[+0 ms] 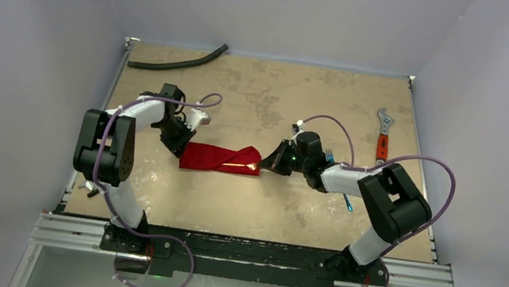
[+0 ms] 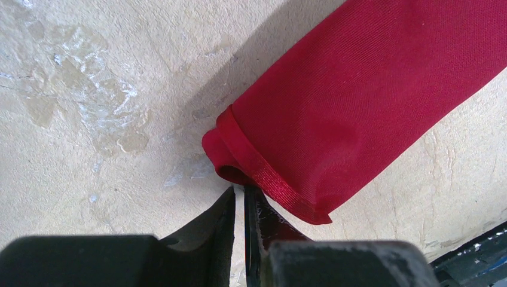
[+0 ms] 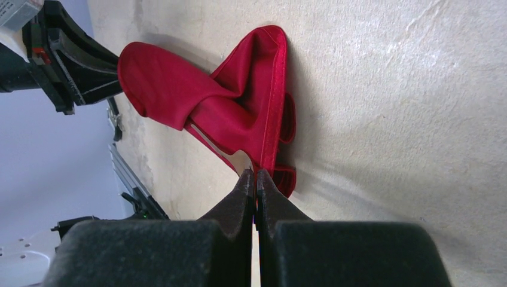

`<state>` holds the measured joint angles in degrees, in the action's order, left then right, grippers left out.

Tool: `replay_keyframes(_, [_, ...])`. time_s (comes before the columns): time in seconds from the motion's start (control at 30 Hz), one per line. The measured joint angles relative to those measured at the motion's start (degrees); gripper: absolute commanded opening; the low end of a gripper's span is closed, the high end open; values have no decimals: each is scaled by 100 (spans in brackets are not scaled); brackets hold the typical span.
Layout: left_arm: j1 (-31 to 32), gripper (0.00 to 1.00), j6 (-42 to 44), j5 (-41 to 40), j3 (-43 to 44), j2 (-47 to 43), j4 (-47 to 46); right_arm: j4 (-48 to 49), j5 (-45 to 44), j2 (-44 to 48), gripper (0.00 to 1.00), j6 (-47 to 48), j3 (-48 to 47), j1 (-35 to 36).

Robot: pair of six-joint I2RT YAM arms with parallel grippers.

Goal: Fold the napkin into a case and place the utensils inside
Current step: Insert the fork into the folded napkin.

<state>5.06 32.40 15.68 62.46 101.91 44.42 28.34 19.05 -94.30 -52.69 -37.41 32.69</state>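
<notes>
The red napkin [image 1: 218, 158] lies mid-table, folded into a long narrow case. It also shows in the left wrist view [image 2: 359, 101] and the right wrist view [image 3: 239, 107]. My left gripper [image 1: 181, 146] sits at its left end, jaws nearly together with nothing between them [image 2: 240, 191], tips just touching the hemmed corner. My right gripper [image 1: 265, 164] is shut on a gold utensil that lies on the napkin at its right end [image 3: 256, 174]. A blue fork [image 1: 329, 155] lies under my right arm, mostly hidden.
An orange-handled wrench [image 1: 383, 137] lies at the right edge of the table. A black curved hose [image 1: 177, 60] lies at the far left corner. Metal rails [image 1: 244, 253] run along the near edge.
</notes>
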Motion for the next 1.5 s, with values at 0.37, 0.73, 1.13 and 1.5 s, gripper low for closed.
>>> replay_keyframes(0.37, [0,9,48,20,37,42,37,157,-9,-275,0,-42,-361,33])
replay_keyframes(0.73, [0,8,136,48,46,50,59,184,-2,-780,0,-13,-774,188])
replay_keyframes(1.13, [0,7,179,61,81,63,116,-1003,-363,-605,81,555,-1316,293])
replay_keyframes(1.5, [-125,19,302,203,107,52,236,-3237,-1386,393,83,1423,-2065,-9])
